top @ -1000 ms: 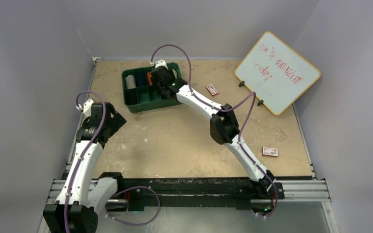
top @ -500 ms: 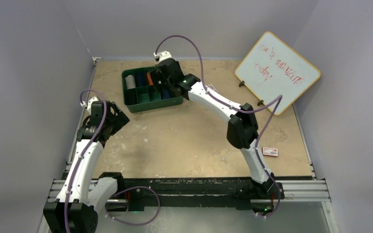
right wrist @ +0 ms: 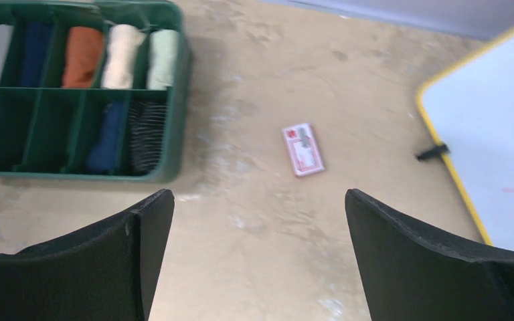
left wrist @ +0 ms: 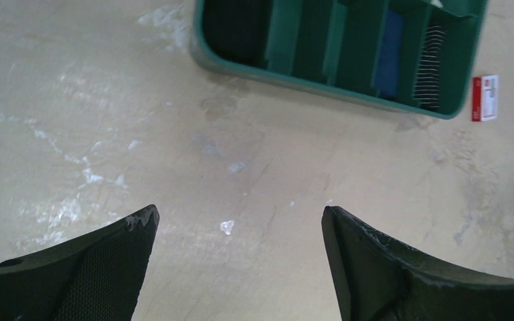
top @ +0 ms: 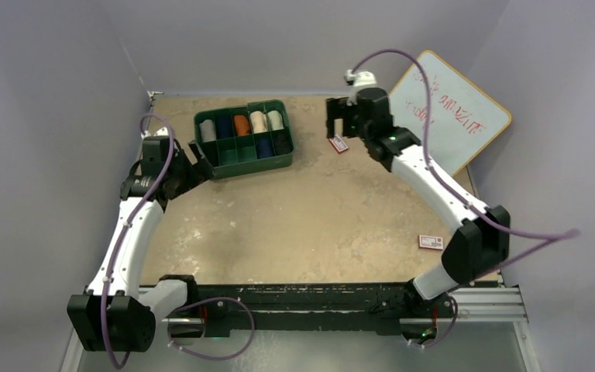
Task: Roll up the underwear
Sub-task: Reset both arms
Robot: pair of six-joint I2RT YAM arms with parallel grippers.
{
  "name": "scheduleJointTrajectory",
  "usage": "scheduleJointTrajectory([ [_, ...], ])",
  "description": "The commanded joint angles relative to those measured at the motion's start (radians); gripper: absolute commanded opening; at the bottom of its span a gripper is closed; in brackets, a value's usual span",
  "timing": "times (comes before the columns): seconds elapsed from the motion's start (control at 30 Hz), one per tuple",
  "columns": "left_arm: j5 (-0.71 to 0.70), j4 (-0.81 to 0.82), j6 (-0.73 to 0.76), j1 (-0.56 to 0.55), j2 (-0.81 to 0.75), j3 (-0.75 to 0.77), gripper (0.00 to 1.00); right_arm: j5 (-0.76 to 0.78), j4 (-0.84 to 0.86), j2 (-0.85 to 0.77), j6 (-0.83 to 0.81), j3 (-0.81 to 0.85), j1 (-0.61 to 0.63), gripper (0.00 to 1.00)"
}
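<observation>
The underwear sits rolled in the front row of the green tray [top: 252,165]: a navy blue roll [top: 264,147] and a black ribbed roll [top: 281,142] side by side. Both show in the right wrist view, navy [right wrist: 107,137] and black [right wrist: 146,137], and in the left wrist view, navy [left wrist: 388,53] and black [left wrist: 430,67]. My left gripper [top: 196,155] is open and empty just left of the tray, over bare table [left wrist: 241,221]. My right gripper [top: 342,124] is open and empty, right of the tray, above the table [right wrist: 260,200].
The tray's back row holds several other coloured rolls [right wrist: 83,56]. A red-and-white card [top: 338,143] lies under my right gripper and shows in the wrist views [right wrist: 303,149] [left wrist: 486,97]. Another card [top: 431,242] lies at the right. A whiteboard [top: 443,116] leans at the back right.
My right arm has lifted out of the tray and swung right to above the card. My left gripper has moved forward to the tray's left end.
</observation>
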Motion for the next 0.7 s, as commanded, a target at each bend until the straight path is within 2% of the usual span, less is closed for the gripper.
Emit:
scheduleJointTrajectory([
  [0.0,0.102,0.034,0.111,0.007,0.063,0.146,0.90,-0.206,0.017,-0.124,0.045,-0.140,-0.143,0.99],
  [0.1,0.059,0.033,0.145,-0.006,0.102,0.224,0.91,-0.337,-0.011,-0.167,0.087,-0.196,-0.262,0.99],
  [0.27,-0.351,-0.058,0.155,-0.182,0.171,0.421,0.93,-0.519,-0.020,-0.265,0.123,-0.205,-0.352,0.99],
  [0.33,-0.369,-0.086,0.133,-0.194,0.186,0.486,0.93,-0.543,0.008,-0.315,0.122,-0.218,-0.351,0.99],
  [0.43,-0.309,-0.064,0.116,-0.194,0.151,0.501,0.94,-0.537,0.031,-0.365,0.114,-0.243,-0.351,0.99],
  [0.67,-0.292,0.000,0.066,-0.194,-0.015,0.355,0.95,-0.502,0.034,-0.434,0.053,-0.301,-0.351,0.99],
])
